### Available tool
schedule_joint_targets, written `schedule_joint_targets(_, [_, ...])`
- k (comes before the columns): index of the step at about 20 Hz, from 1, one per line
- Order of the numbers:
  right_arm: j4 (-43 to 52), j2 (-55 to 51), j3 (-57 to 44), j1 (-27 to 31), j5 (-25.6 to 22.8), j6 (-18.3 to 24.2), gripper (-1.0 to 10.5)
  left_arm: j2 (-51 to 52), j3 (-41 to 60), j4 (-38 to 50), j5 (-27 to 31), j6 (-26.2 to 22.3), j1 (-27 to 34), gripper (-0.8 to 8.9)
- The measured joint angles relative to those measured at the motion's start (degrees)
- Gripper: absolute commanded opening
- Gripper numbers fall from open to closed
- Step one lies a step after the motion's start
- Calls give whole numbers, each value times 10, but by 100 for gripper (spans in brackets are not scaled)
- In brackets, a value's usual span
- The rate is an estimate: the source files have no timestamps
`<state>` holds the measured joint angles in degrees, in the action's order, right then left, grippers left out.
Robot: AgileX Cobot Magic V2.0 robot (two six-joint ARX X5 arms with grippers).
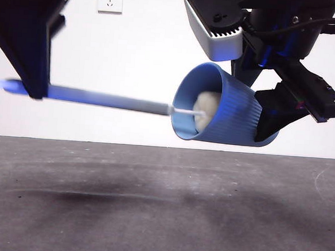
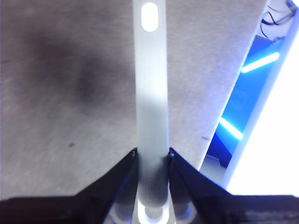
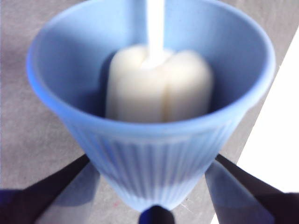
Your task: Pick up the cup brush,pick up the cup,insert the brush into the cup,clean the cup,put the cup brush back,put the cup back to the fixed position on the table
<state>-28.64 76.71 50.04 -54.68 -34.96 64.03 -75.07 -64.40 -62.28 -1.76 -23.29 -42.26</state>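
- Cup [image 1: 229,107]: held clear above the desk [image 1: 150,205], tipped on its side, mouth facing the brush.
- Right gripper [image 3: 154,196]: fingers [image 3: 51,196] pinch the cup's ribbed wall near the base, one on each side.
- Cup brush [image 1: 129,104]: roughly level in the air. Sponge head [image 3: 159,86] sits inside the cup, thin white neck crossing the rim.
- Left gripper [image 2: 152,156]: fingers [image 2: 126,172] pressed onto the grey handle, with the looped end pointing away from the wrist camera.
- Step, as judged: cleaning stage, head inserted.
- Risk 1: grip is low on a tapered wall. A hard push from the sponge could slide or twist the cup out of the fingers.
- Risk 2: if the arms drift off one line, the neck would bear on the rim and lever the cup, or bend.
- Risk 3: the long handle is held at one spot only, so scrubbing load may rotate it in the pinch.
- Both items are off the desk, so any slip means a drop.
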Motion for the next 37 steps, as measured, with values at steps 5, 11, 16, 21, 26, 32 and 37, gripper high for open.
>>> schedule_joint_targets(5, [8, 0, 0, 3, 0, -22, -17, 73, 0, -71, -6, -8, 54, -8])
schedule_joint_targets(11, [7, -1, 0, 8, -1, -70, -17, 129, 0, -116, -6, -5, 92, -8])
schedule_joint_targets(16, [29, -38, 0, 22, 2, -165, -17, 162, 0, -116, -5, 47, 124, -9])
schedule_joint_targets(21, [48, -116, 0, 37, 5, -290, -17, 175, 3, -69, -42, 103, 137, -8])
schedule_joint_targets(26, [69, -200, 0, 39, 5, -417, -17, 176, 98, 73, -14, 226, 140, -8])
schedule_joint_targets(32, [69, -264, 0, 40, 21, -508, -17, 176, 240, 329, 22, 404, 141, -8])
schedule_joint_targets(37, [72, -265, 0, 40, 37, -540, -17, 178, 287, 385, 88, 484, 141, -9])
